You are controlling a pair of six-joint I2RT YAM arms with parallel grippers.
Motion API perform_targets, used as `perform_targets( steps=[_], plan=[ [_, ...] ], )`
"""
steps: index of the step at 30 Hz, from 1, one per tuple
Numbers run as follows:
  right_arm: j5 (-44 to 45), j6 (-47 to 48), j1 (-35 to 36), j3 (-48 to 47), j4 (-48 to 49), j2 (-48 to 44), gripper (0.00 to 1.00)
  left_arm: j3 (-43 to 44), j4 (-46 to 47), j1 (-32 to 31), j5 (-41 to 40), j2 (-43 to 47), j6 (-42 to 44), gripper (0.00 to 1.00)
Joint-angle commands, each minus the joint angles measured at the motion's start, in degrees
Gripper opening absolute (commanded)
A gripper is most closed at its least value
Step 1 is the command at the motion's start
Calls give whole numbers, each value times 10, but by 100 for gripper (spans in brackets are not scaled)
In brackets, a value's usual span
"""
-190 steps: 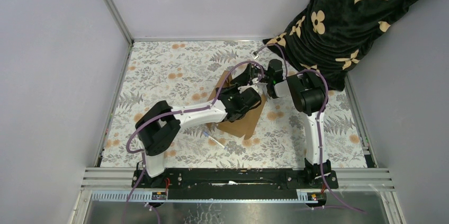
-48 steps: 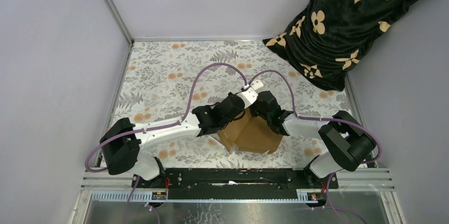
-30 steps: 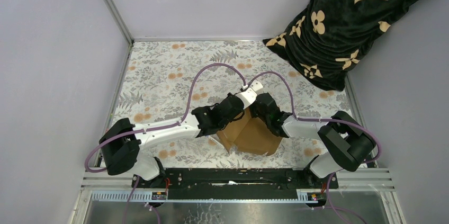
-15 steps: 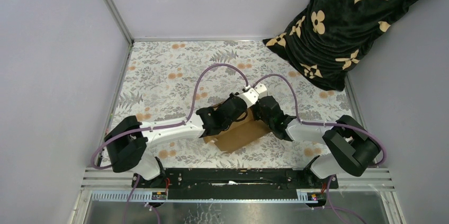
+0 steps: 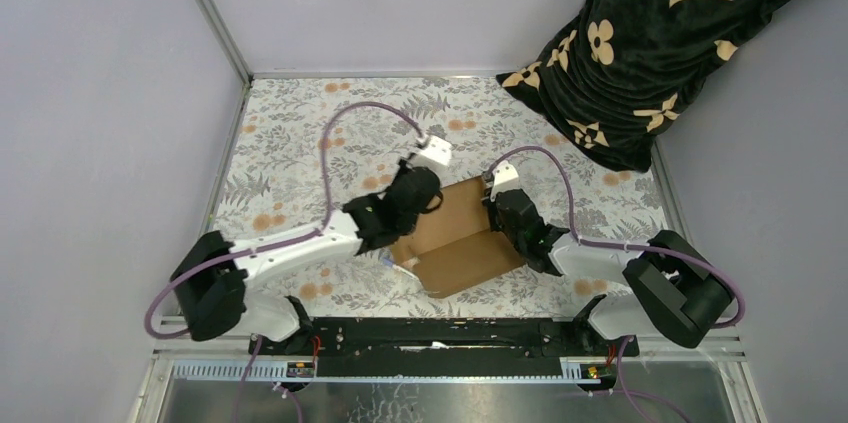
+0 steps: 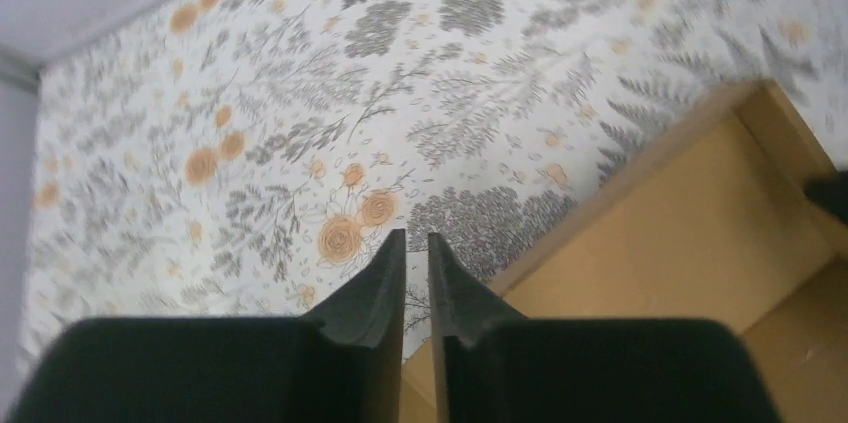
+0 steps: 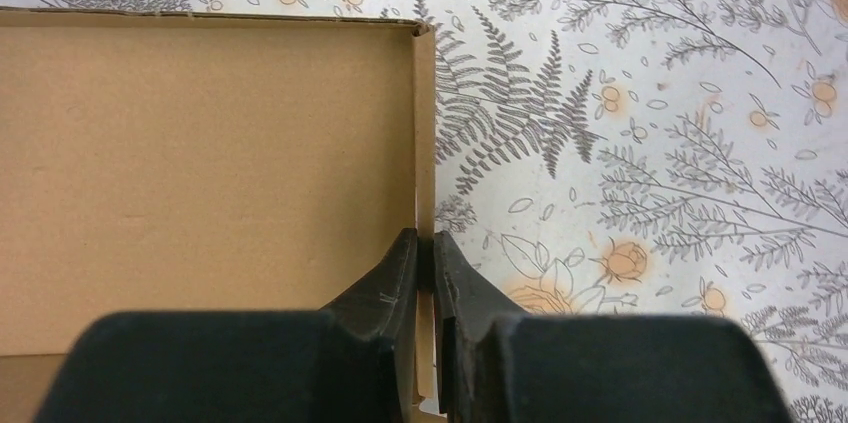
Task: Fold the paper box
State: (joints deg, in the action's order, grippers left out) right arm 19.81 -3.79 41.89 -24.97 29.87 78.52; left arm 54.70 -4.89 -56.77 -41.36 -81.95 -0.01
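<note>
Box: brown cardboard, partly folded, lying on the floral mat between the two grippers. The top view shows two panels meeting at a crease. The far panel has raised edges; the near panel lies flat.

Left of box: left arm stretches well above the mat, wrist at the box's far-left edge. Left gripper: fingers a narrow slit apart, nothing between them, only mat pattern visible through the gap. The tips sit just outside the box's far-left edge, over the mat. Cannot tell whether they touch the cardboard. In the left wrist view the box fills the lower right, its edge running diagonally.

On box: the right wrist view looks into the far panel. It shows a plain floor, a low wall along the far side and another along the right side, the two meeting at a corner.

Right edge of box: right gripper is clamped on the right side wall. One finger is inside the box and the other outside over the mat, with the cardboard strip running straight between the tips. The grip is a little nearer than the far-right corner. Right arm lies to the box's right.

Far right of box, well apart: black blanket with a tan flower print.
</note>
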Motion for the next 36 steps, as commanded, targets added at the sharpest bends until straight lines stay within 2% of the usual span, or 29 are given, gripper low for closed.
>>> perform_targets(
  steps=[1, 5, 10, 15, 17, 19, 25, 30, 36],
  plan=[
    [64, -20, 2, 24, 31, -36, 0, -33, -9, 65, -22, 65, -140, 14],
    [94, -26, 7, 43, 42, -58, 0, -64, -32, 96, -1, 76, -222, 3],
    [112, -21, 16, 40, 36, -54, 0, -88, -55, 103, -5, 44, -308, 2],
    [115, -19, 18, 36, 27, -56, 0, -124, -34, 129, 25, 49, -353, 9],
    [116, -19, 18, 36, 22, -57, 0, -152, -12, 148, 37, 77, -360, 19],
    [115, -20, 18, 37, 21, -58, 0, -183, 15, 168, 64, 111, -363, 23],
    [113, -22, 18, 36, 19, -57, 0, -260, 91, 191, 128, 161, -377, 1],
    [109, -29, 18, 29, 5, -53, 0, -340, 196, 191, 209, 189, -380, 0],
    [105, -54, 19, 20, -9, -45, 0, -390, 236, 191, 247, 257, -373, 27]
  ],
)
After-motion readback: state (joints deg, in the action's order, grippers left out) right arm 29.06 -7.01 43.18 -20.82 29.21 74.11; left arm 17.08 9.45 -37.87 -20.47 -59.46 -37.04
